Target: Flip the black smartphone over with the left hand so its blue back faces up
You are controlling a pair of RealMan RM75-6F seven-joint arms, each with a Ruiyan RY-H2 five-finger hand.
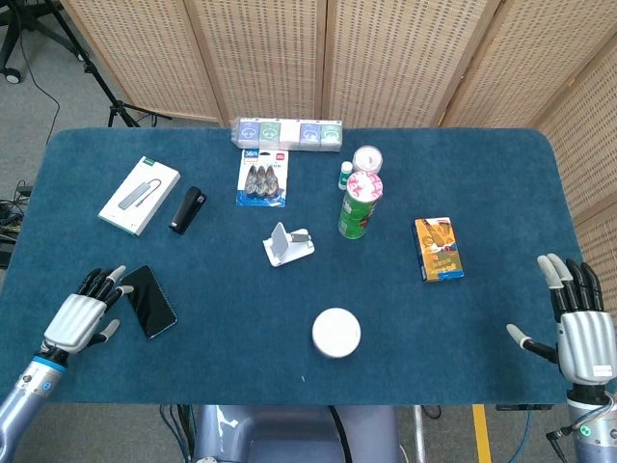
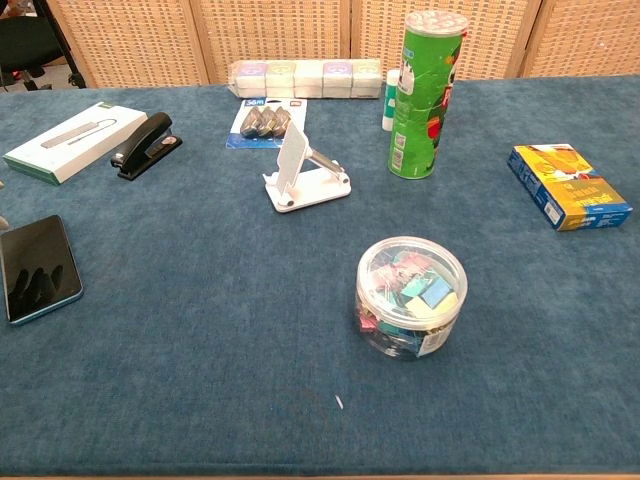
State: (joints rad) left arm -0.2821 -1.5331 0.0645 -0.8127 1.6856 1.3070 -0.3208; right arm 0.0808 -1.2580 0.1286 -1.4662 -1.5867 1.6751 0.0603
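Observation:
The black smartphone (image 1: 148, 300) lies flat on the blue table, screen up, with a thin blue rim showing; the chest view has the smartphone (image 2: 39, 268) at its left edge. My left hand (image 1: 83, 316) hovers just left of the phone, fingers spread and pointing toward it, holding nothing; whether the fingertips touch the phone is unclear. In the chest view only the hand's fingertips are in frame, at the left edge, and its dark reflection shows on the screen. At the table's front right corner my right hand (image 1: 576, 328) stays upright, fingers apart and empty.
Behind the phone lie a black stapler (image 1: 187, 209) and a white flat box (image 1: 140, 195). A white phone stand (image 1: 287, 244), a round clear tub of clips (image 2: 411, 296), a green can (image 1: 361, 205) and an orange-blue box (image 1: 438, 249) occupy the middle and right.

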